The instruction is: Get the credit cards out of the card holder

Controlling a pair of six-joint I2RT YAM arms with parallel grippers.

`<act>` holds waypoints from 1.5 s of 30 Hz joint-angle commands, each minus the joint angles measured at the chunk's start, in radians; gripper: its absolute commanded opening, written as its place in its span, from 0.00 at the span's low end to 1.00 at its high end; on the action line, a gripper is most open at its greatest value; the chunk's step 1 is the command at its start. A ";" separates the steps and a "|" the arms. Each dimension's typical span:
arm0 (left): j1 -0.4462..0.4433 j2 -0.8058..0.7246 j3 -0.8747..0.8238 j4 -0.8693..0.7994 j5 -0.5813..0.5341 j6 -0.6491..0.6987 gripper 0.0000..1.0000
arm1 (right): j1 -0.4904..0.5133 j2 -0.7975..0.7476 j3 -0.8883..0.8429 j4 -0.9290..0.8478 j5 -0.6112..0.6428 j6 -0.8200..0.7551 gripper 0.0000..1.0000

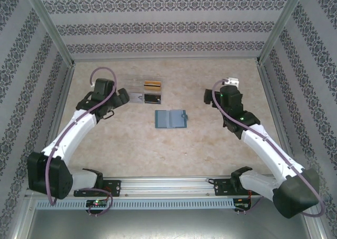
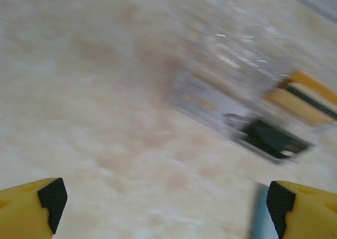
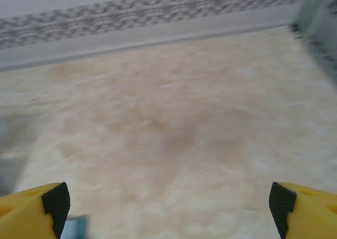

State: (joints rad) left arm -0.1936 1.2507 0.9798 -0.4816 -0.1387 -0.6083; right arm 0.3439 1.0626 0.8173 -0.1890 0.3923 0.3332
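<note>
The blue-grey soft folding card holder (image 1: 171, 119) lies opened flat near the middle of the beige marbled tabletop (image 1: 121, 144), with its clasp tab at its 3 o'clock edge. Three cards lie in a clear plastic tray at about 11 o'clock from it, apart from the holder. They are an orange-gold flat plastic card (image 1: 152, 85) farthest out, a black flat plastic card (image 1: 152, 97) just nearer, and a silvery-clear flat plastic card (image 1: 137, 98) just beside the black one at its 9 o'clock.

The left pincer (image 1: 126, 96) sits at 9 o'clock from the cards, close to the silvery one. Its fingers stand wide apart and hold nothing. Its wrist view, though blurred, shows the orange-gold card (image 2: 305, 97), the black card (image 2: 271, 139) and the silvery card (image 2: 210, 99) ahead of the spread pincer (image 2: 166, 207).

The right pincer (image 1: 206, 96) sits at 2 o'clock from the holder, well apart from it. It too is spread wide and empty (image 3: 168, 212) over bare tabletop.
</note>
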 commanded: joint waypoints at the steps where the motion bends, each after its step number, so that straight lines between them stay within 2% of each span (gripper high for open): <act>1: 0.035 -0.057 -0.105 0.119 -0.233 0.092 0.99 | -0.056 -0.037 -0.082 0.064 0.172 -0.052 0.98; 9: 0.077 -0.136 -0.383 0.531 -0.360 0.355 0.99 | -0.186 -0.038 -0.329 0.343 0.174 -0.075 0.98; 13: 0.123 -0.097 -0.439 0.634 -0.303 0.421 0.99 | -0.191 0.046 -0.395 0.488 0.172 -0.131 0.98; 17: 0.170 -0.028 -0.509 0.824 -0.202 0.479 0.99 | -0.193 0.181 -0.410 0.652 0.119 -0.166 0.98; 22: 0.190 0.045 -0.585 1.075 -0.088 0.529 0.99 | -0.194 0.265 -0.385 0.772 0.051 -0.242 0.98; 29: 0.197 0.131 -0.611 1.247 0.035 0.552 0.99 | -0.197 0.305 -0.414 0.918 -0.115 -0.371 0.98; 32: 0.198 0.183 -0.610 1.287 0.069 0.562 0.99 | -0.200 0.338 -0.440 1.005 -0.145 -0.390 0.98; 38: 0.198 0.256 -0.617 1.362 0.069 0.561 0.99 | -0.237 0.362 -0.455 1.055 -0.200 -0.365 0.98; 45: 0.196 0.303 -0.599 1.366 0.036 0.553 0.99 | -0.270 0.413 -0.466 1.115 -0.236 -0.335 0.98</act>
State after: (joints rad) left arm -0.0109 1.5497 0.3710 0.8165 -0.0868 -0.0666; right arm 0.0799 1.4487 0.3656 0.8463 0.1928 -0.0254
